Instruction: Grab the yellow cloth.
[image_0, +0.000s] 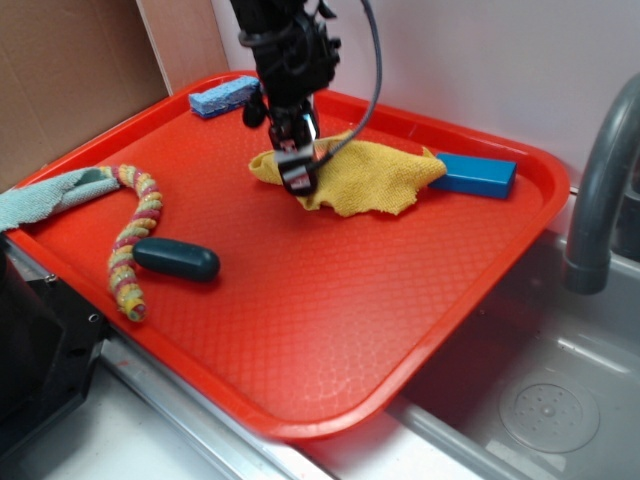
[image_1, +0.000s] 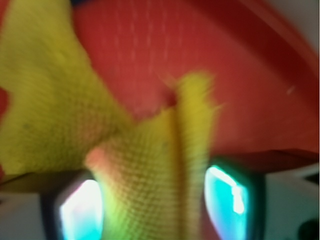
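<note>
The gripper (image_0: 299, 172) was clamped on a fold of the yellow cloth (image_0: 365, 178), which bunched up between its fingers (image_1: 80, 210) above the red tray (image_0: 330, 300).

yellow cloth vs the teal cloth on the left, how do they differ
The yellow cloth is mustard and lies near the middle back of the red tray; the teal cloth is pale and hangs over the tray's left rim. The gripper is at the yellow cloth, with a fold between its fingers; nothing touches the teal one. The yellow cloth shows whole, the teal only partly. Both are soft and crumpled.
</note>
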